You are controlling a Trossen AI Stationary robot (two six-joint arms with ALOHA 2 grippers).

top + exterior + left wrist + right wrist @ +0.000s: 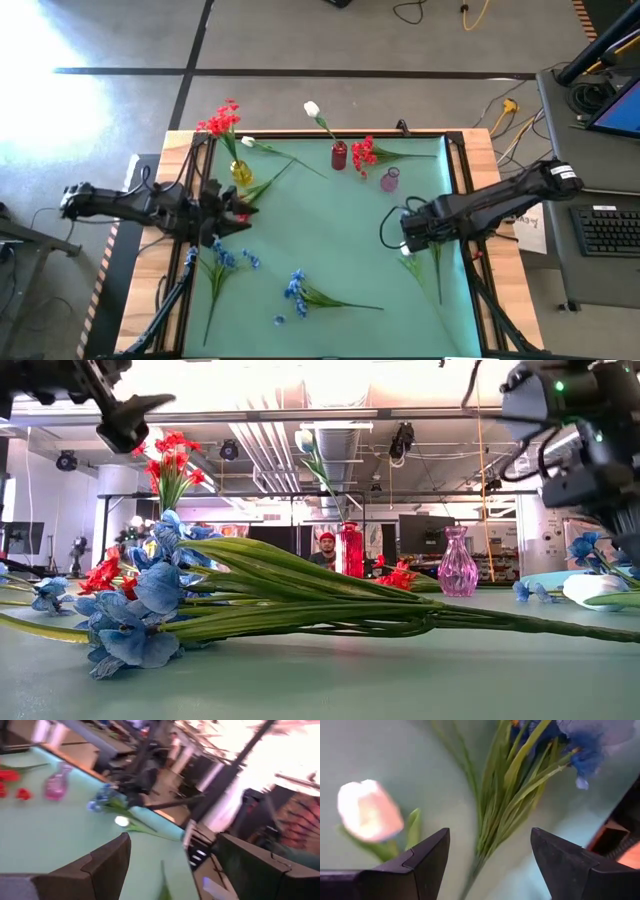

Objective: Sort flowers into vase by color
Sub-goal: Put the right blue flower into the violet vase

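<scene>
Stems look thin, light, floppy — plastic, slippery. My right jaws [490, 865] hang released over a blue spray [520, 785] beside a white bud [369, 810] on the worktop [340, 240]; best clenched mid-stem, not on blossoms.

Red flowers [218, 120], blue flowers [295, 285], white tulip [311, 109] — pink vase [389, 179], green mat [340, 240].

Past the open left pincer [170, 865], a pink vase [56, 783], blue flowers [102, 800] and a white bud [121, 821] on green table [45, 830].
</scene>
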